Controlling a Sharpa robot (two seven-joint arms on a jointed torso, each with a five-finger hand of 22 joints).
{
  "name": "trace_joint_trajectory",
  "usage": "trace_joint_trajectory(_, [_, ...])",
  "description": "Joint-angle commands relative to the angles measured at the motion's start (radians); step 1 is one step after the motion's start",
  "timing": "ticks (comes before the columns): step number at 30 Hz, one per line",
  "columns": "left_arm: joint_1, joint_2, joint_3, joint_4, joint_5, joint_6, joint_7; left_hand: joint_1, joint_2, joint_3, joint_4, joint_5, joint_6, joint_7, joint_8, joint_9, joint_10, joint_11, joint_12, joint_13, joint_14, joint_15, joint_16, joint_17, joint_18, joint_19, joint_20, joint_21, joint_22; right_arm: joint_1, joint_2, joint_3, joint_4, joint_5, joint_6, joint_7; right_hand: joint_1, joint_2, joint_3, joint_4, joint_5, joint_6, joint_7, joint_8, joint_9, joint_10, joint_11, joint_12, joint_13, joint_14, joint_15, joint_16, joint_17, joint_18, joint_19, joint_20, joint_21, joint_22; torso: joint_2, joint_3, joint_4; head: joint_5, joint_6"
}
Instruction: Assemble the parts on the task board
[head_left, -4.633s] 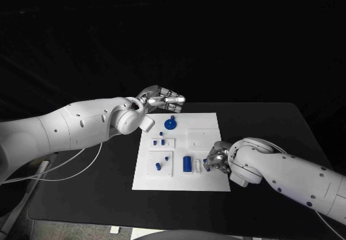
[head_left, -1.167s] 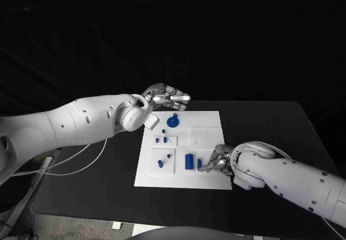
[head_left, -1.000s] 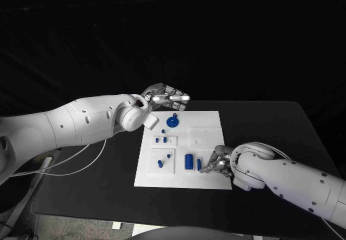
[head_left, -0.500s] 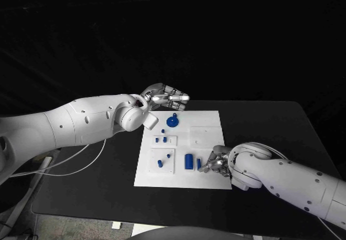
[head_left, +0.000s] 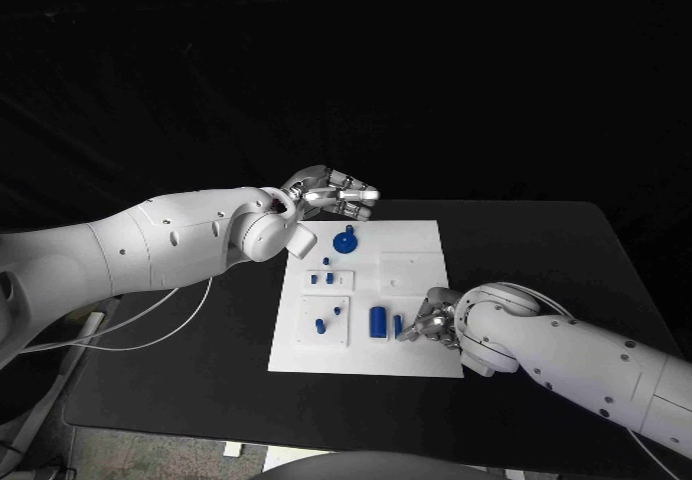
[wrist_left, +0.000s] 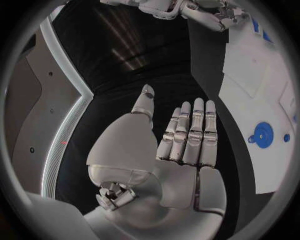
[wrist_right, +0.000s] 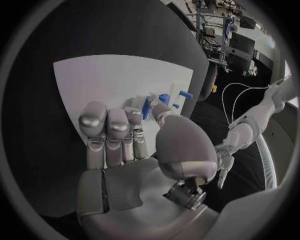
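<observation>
On task board (head_left: 411, 268), right robot hand (wrist_right: 134, 131) pinching part (wrist_right: 147, 107)

The worktop (head_left: 188, 370) was black, with a matte surface and a straight far edge. The white task board (head_left: 418, 250) lay flat on it near the middle, its long sides running away from the robot and bare black surface showing along both of them and in front of it. On the board, small blue parts (head_left: 378, 320) stood or lay, among them a round one (head_left: 345, 242) near its far end.
</observation>
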Motion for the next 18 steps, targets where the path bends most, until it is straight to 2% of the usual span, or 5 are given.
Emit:
trace_joint_trajectory(1, [0.001, 0.003, 0.001, 0.001, -0.002, 0.010, 0.005, 0.002, 0.001, -0.003, 0.003, 0.001, -0.004, 0.000, -0.002, -0.001, -0.008, 0.001, 0.001, 0.001, -0.008, 0.000, -0.003, 0.002, 0.002, -0.004, 0.001, 0.004, -0.001, -0.003, 0.004, -0.001, -0.009, -0.030, -0.003, -0.012, -0.007, 0.010, -0.001, -0.004, 0.005, 0.008, -0.001, 0.002, 0.000, 0.004, -0.001, 0.002, 0.001, 0.001, -0.007, -0.002, 0.000, -0.015, 0.020, -0.006, 0.005, 0.116, 0.000, 0.0002, -0.0011, 0.000, 0.000])
trace_joint_trajectory(9, [0.001, 0.005, 0.001, 0.001, -0.002, 0.011, 0.004, 0.000, 0.003, -0.004, 0.003, 0.001, -0.003, 0.000, -0.002, -0.001, -0.008, 0.001, 0.001, 0.001, -0.008, 0.000, -0.003, 0.002, 0.002, -0.004, 0.001, 0.004, -0.001, -0.003, 0.016, -0.001, -0.028, -0.010, 0.030, -0.021, -0.013, 0.009, 0.000, -0.014, 0.021, 0.007, 0.000, 0.002, 0.000, 0.003, -0.001, 0.002, 0.001, 0.001, -0.007, -0.002, -0.001, -0.015, 0.019, -0.006, 0.003, 0.116, -0.001, -0.0002, -0.0014, 0.000, -0.001])
trace_joint_trajectory(12, [0.001, 0.006, 0.001, 0.000, -0.002, 0.011, 0.004, 0.000, 0.003, -0.004, 0.003, 0.001, -0.003, 0.000, -0.002, -0.001, -0.008, 0.001, 0.001, 0.001, -0.008, 0.000, -0.003, 0.002, 0.002, -0.004, 0.001, 0.004, -0.001, -0.005, 0.023, -0.001, -0.041, 0.001, 0.054, -0.030, -0.010, 0.010, -0.005, -0.031, 0.070, 0.006, 0.000, 0.002, 0.000, 0.001, 0.000, 0.000, 0.001, 0.001, -0.006, -0.003, -0.002, -0.016, 0.019, -0.006, 0.003, 0.116, 0.000, -0.0001, -0.0002, 0.000, -0.003])
trace_joint_trajectory(18, [0.001, 0.007, 0.001, 0.000, -0.002, 0.011, 0.004, 0.000, 0.003, -0.004, 0.003, 0.001, -0.003, 0.000, -0.002, -0.001, -0.008, 0.001, 0.001, 0.001, -0.008, 0.000, -0.003, 0.002, 0.002, -0.004, 0.001, 0.004, -0.001, -0.010, 0.032, -0.004, -0.059, 0.018, 0.076, -0.042, -0.005, 0.015, -0.009, -0.068, 0.106, 0.006, 0.000, 0.002, 0.000, 0.000, -0.001, 0.000, 0.001, 0.001, -0.006, -0.002, -0.002, -0.016, 0.018, -0.005, 0.001, 0.116, -0.001, 0.0006, -0.0007, 0.000, -0.003])
